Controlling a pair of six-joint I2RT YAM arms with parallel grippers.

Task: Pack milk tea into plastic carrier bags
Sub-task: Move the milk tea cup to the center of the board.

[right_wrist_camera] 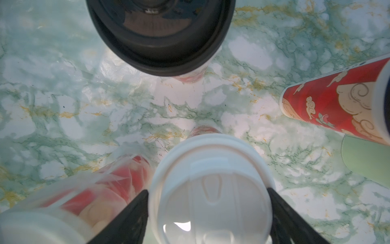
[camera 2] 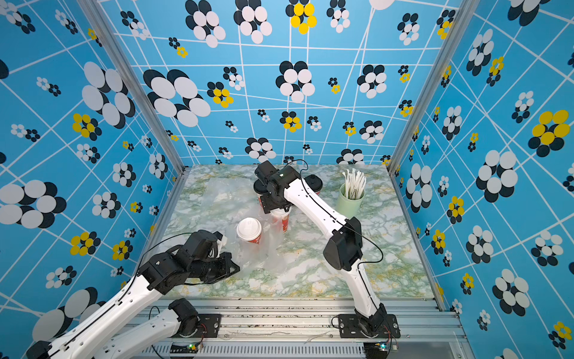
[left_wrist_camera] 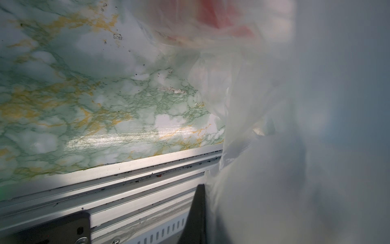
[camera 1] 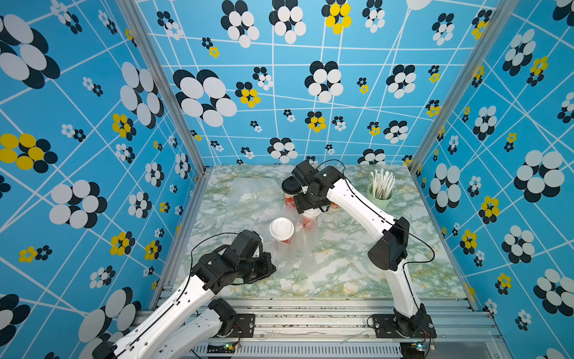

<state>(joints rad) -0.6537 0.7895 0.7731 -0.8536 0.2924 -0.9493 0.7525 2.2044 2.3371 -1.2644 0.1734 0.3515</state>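
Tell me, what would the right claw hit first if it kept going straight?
Probably the white-lidded cup: the right gripper points down at it, jaws either side of its lid.

I saw one white-lidded cup standing in the clear carrier bag, a second white-lidded cup and two black-lidded cups beyond it.
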